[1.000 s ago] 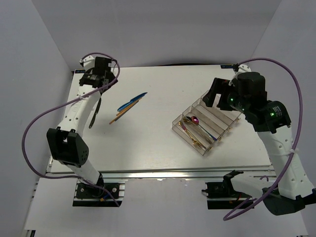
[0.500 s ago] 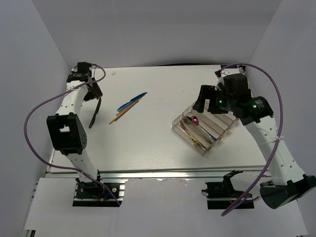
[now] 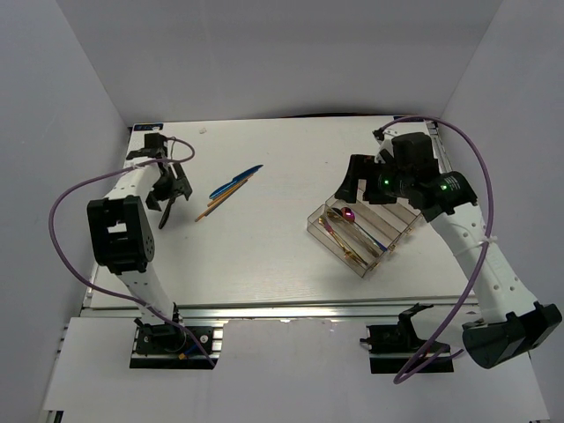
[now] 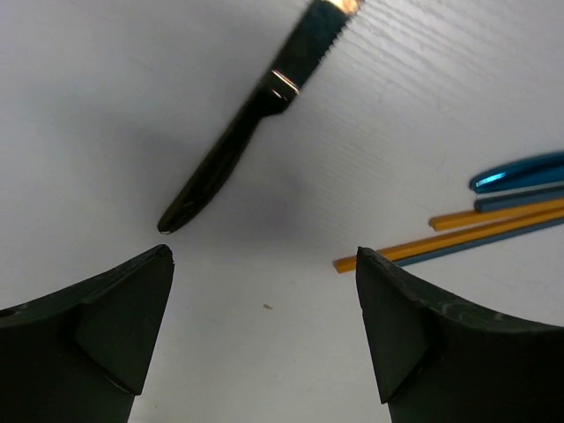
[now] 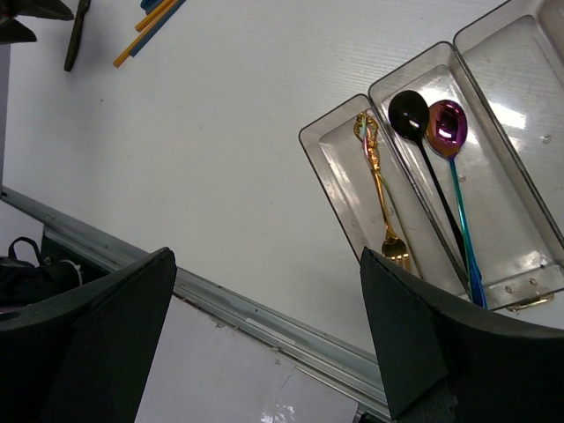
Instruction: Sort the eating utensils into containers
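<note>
While the left pincer (image 4: 264,264) hangs spread and empty over the left side of the worktop (image 3: 264,256), the step in hand looks like lining up a pick on the dark knife (image 4: 233,150). The knife lies flat just ahead of the fingertips, handle end nearest, serrated blade pointing away, not touched. Next move, as I judge it: come forward and down so the fingers straddle the handle across its width, then pinch. It is thin and flat on the surface, so a low approach is needed and it may slip.

To the right of the knife lie the chopsticks (image 4: 458,236) with the blue pieces (image 4: 520,172) just beside them, loose on the worktop, all unsorted.

Further right sits the organizer tray (image 3: 310,226), angled. Its nearest compartment holds a gold fork (image 5: 379,189); the one next to it holds a black spoon (image 5: 410,115) and an iridescent spoon (image 5: 447,116) side by side. The visible part of the next compartment looks bare.

The right pincer (image 5: 266,256) hovers above the tray's far-left corner, spread wide, gripping nothing.

Roughly halfway sorted, by my guess.
</note>
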Available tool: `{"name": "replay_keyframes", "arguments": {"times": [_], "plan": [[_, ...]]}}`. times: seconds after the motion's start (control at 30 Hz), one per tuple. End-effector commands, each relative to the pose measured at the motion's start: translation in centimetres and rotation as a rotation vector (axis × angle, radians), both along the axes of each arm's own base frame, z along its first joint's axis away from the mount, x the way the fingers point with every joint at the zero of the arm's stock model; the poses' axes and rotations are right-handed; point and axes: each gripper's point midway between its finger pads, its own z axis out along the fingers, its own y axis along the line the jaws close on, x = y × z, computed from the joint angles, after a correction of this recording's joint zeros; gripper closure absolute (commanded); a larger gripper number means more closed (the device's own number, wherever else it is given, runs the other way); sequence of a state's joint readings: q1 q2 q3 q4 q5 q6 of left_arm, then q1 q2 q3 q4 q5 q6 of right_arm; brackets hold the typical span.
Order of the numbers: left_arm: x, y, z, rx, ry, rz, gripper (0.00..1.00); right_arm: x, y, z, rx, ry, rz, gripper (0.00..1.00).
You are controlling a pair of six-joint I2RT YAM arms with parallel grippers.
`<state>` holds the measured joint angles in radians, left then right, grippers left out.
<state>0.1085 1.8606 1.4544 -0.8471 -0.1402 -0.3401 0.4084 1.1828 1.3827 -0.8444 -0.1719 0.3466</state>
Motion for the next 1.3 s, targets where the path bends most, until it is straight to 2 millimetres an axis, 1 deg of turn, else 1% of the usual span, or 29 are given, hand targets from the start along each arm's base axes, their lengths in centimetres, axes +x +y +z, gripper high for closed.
{"name": "replay_keyframes", "arguments": {"times": [0.0,0.07,0.1,0.2,0.33,0.37,0.43,0.47,0.5,0.53,0.57,0.63,0.67,0.7,0.77,0.8,0.83,0.87,0.9,0.93,0.97,1.0,1.03,1.07,1.1,1.13,1.17,1.2,1.27], "plan": [[0.3,-2.5,1.7,0.021,-0.056,-0.114,0.06,0.7,1.5,0.2,0.053,-0.004,0.033,0.11],[-0.7,-2.2,0.7,0.036,-0.013,-0.116,0.06,0.8,1.8,0.3,0.06,0.0,0.04,0.11],[-1.1,-1.3,0.6,0.078,0.0,-0.106,0.07,0.8,1.8,0.4,0.062,0.001,0.042,0.11],[-1.7,-0.1,0.2,0.089,0.011,-0.076,0.07,0.8,1.9,0.2,0.063,0.005,0.046,0.11],[-0.5,0.3,0.3,0.053,-0.025,-0.068,0.09,0.4,2.1,-0.4,0.076,0.024,0.057,0.11],[-0.2,0.5,-0.1,0.04,-0.02,-0.071,0.1,0.4,2.1,-0.3,0.08,0.019,0.058,0.11],[1.0,1.1,0.1,0.026,-0.048,-0.058,0.1,0.1,2.1,-0.7,0.081,0.031,0.059,0.11],[1.2,1.2,-0.5,0.022,-0.039,-0.059,0.1,0.0,2.1,-0.8,0.08,0.031,0.06,0.11],[1.9,1.6,-0.3,0.025,-0.05,-0.055,0.11,-0.1,2.0,-1.0,0.078,0.037,0.058,0.11],[2.0,1.7,-1.3,0.023,-0.022,-0.06,0.12,-0.1,2.0,-1.1,0.075,0.037,0.059,0.11],[2.2,1.8,-1.0,0.027,-0.03,-0.061,0.12,-0.2,1.9,-1.1,0.073,0.039,0.06,0.11],[2.5,2.1,-2.4,0.029,0.005,-0.059,0.15,-0.2,1.8,-1.3,0.068,0.043,0.055,0.11],[2.7,2.2,-2.8,0.028,0.011,-0.058,0.18,-0.3,1.8,-1.3,0.067,0.046,0.056,0.11],[2.7,2.5,-3.8,0.023,0.024,-0.049,0.19,-0.3,1.8,-1.4,0.066,0.049,0.056,0.11],[2.6,2.9,-4.6,0.019,0.04,-0.034,0.2,-0.3,1.8,-1.4,0.066,0.052,0.057,0.11],[2.6,3.4,-5.0,0.011,0.045,-0.021,0.24,-0.4,1.8,-1.4,0.065,0.054,0.057,0.11],[2.4,3.4,-5.7,-0.001,0.058,-0.015,0.26,-0.4,1.7,-1.4,0.062,0.054,0.056,0.11],[1.9,3.3,-6.3,-0.014,0.073,-0.009,0.27,-0.4,1.7,-1.5,0.059,0.053,0.054,0.11],[1.6,3.4,-6.6,-0.011,0.081,-0.003,0.3,-0.3,1.6,-1.4,0.056,0.05,0.05,0.11],[1.4,3.4,-6.5,-0.008,0.077,0.003,0.31,-0.3,1.6,-1.5,0.055,0.05,0.049,0.11],[0.2,3.1,-7.2,-0.019,0.1,0.01,0.32,-0.2,1.6,-1.4,0.058,0.049,0.047,0.11],[-0.2,3.1,-7.4,-0.013,0.099,0.014,0.35,-0.2,1.7,-1.3,0.061,0.047,0.047,0.11],[-0.6,3.0,-7.1,-0.012,0.093,0.017,0.39,-0.1,1.8,-1.2,0.066,0.042,0.047,0.11],[-2.3,2.6,-8.1,-0.023,0.132,0.024,0.44,0.0,1.8,-1.2,0.069,0.041,0.045,0.11],[-2.9,2.2,-8.3,-0.036,0.14,0.022,0.52,0.1,1.9,-1.1,0.078,0.042,0.044,0.11],[-3.7,1.9,-8.6,-0.04,0.154,0.022,0.56,0.2,2.1,-1.2,0.081,0.044,0.046,0.11],[-4.3,1.7,-8.4,-0.037,0.156,0.027,0.61,0.5,2.2,-1.0,0.088,0.037,0.044,0.11],[-5.8,1.3,-9.0,-0.023,0.196,0.026,0.64,0.5,2.4,-0.8,0.097,0.036,0.045,0.11],[-7.1,0.9,-9.1,-0.027,0.211,0.037,0.68,1.0,2.7,-0.6,0.108,0.032,0.047,0.11]]}}
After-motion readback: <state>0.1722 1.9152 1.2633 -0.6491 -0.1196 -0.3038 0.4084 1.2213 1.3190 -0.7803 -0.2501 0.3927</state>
